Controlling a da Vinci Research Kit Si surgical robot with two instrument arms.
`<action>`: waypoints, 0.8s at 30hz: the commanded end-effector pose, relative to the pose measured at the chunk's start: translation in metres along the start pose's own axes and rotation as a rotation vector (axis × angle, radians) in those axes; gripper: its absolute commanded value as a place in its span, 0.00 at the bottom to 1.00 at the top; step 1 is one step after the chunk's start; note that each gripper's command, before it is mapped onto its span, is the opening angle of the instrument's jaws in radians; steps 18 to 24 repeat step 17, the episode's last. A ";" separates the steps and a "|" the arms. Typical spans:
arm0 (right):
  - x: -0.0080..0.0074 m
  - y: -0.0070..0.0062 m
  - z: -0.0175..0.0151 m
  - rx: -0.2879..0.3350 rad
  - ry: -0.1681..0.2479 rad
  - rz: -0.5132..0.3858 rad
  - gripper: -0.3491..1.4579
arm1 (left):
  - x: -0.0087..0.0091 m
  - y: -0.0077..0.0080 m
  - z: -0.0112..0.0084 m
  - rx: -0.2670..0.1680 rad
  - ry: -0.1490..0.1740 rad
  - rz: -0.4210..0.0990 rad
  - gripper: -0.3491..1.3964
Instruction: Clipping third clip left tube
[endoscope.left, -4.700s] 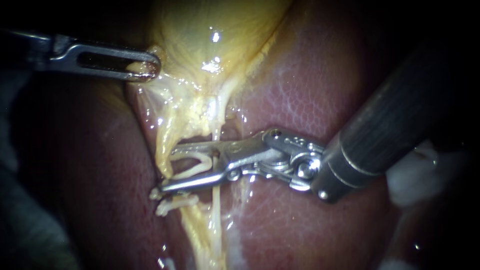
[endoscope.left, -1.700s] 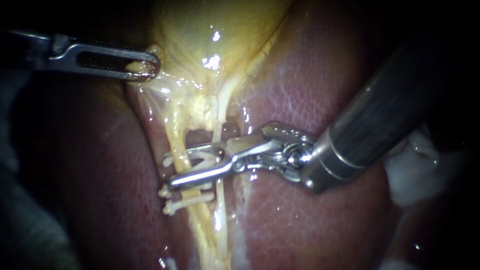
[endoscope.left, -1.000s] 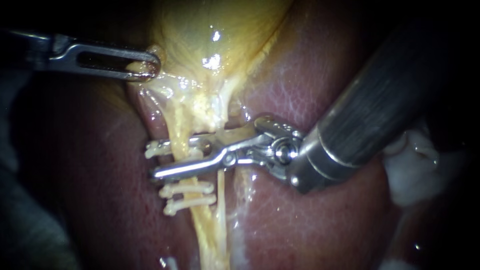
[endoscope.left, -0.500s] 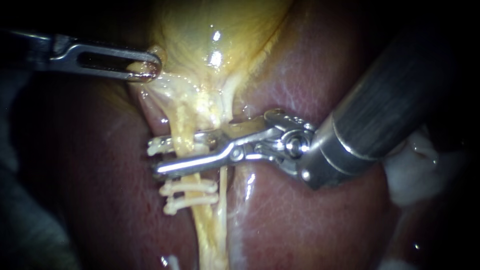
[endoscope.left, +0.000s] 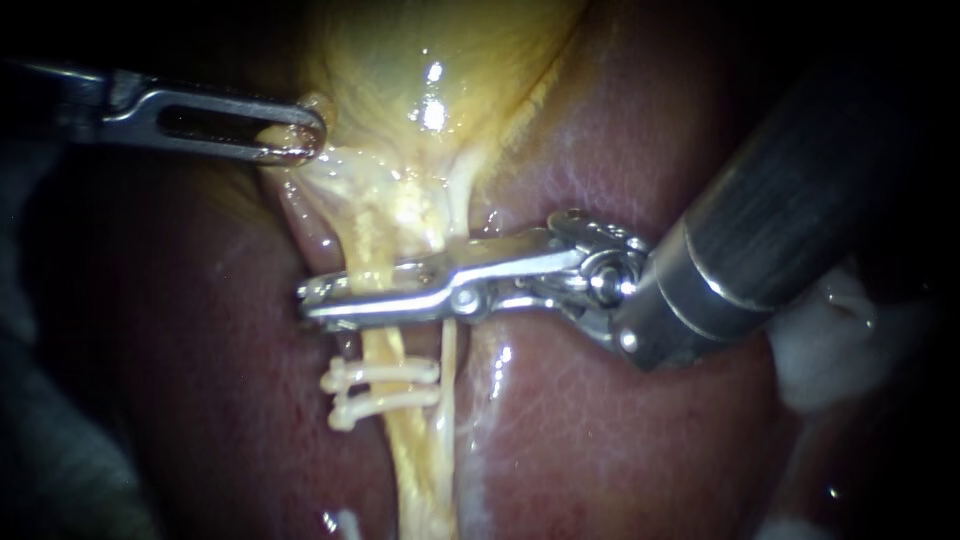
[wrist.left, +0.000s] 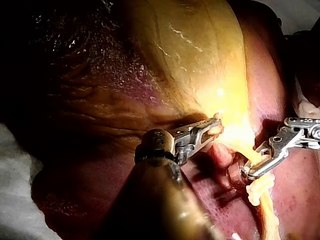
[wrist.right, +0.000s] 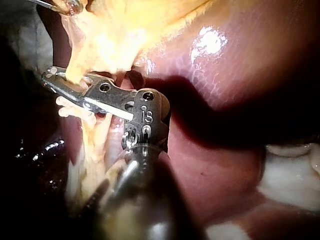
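The step in hand is the squeeze itself. My right instrument (endoscope.left: 318, 299) has its jaws clenched across the left tube (endoscope.left: 372, 250), gripping it from 2 sides a little back from their tips. I cannot tell whether a clip sits between them, as the metal hides it. 2 clips (endoscope.left: 385, 375) already cross the same tube just beside these jaws, on the side away from the gallbladder (endoscope.left: 440, 70), close together and parallel. The thinner right tube (endoscope.left: 446, 350) passes by the hinge end of the jaws, and I cannot see whether it is caught.

My left instrument (endoscope.left: 295, 140) grasps a fold of the gallbladder's edge in slotted jaws, well apart from the right jaws, and the tube looks taut between them.

Next, I judge, the right jaws must open and back out along their own line without dragging the tube.

The tube is a wet, yellow, fibrous cord. The clips are pale slim bars with knobbed ends. The liver (endoscope.left: 600, 440) is smooth, glossy and finely mottled red-pink. The gallbladder is a glistening yellowish membrane.
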 end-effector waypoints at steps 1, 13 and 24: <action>-0.0001 0.0000 -0.0001 0.000 -0.001 0.000 0.00 | 0.0000 0.0000 0.0000 0.000 0.000 0.000 0.00; -0.0006 -0.0001 -0.0002 -0.015 0.008 0.008 0.00 | 0.0000 0.0000 0.0000 0.000 0.000 0.000 0.00; -0.0009 0.0001 -0.0002 -0.013 0.007 0.007 0.00 | 0.0000 0.0000 -0.0001 0.000 0.000 0.000 0.00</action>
